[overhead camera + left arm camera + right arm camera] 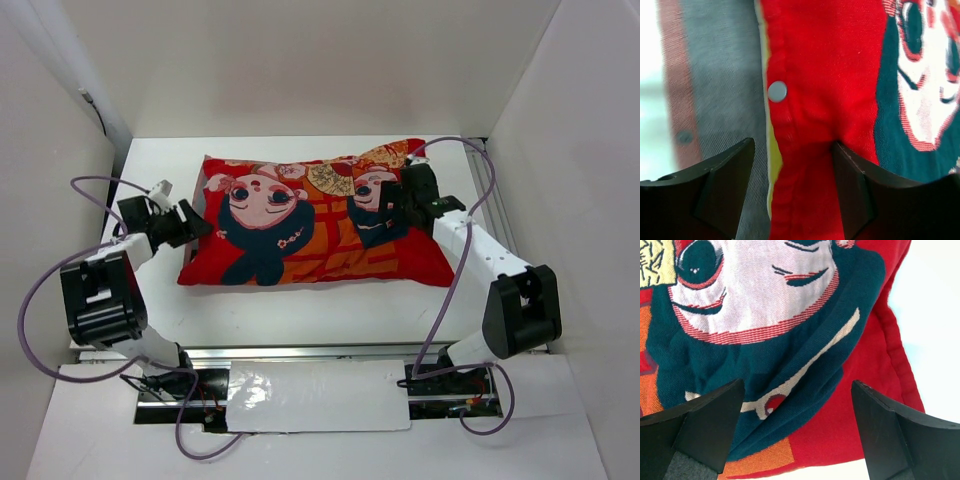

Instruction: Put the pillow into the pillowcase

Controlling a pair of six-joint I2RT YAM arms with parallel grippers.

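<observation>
Leftmost, the left arm bends low over the counter and reaches toward the right, its end effector at the pillowcase's left short edge. Its fingers stand moderately apart, straddling the red hem just below a grey snap. A strip of the pillow's yellow edging shows along that hem at the opening.

The pillowcase lies plump mid-counter, long axis running left to right, doll face up, the tops of the dolls' heads toward the near edge. At its right end the right arm stretches forward and inward, its end effector over the smaller doll, fingers spread wide and gripping nothing.
</observation>
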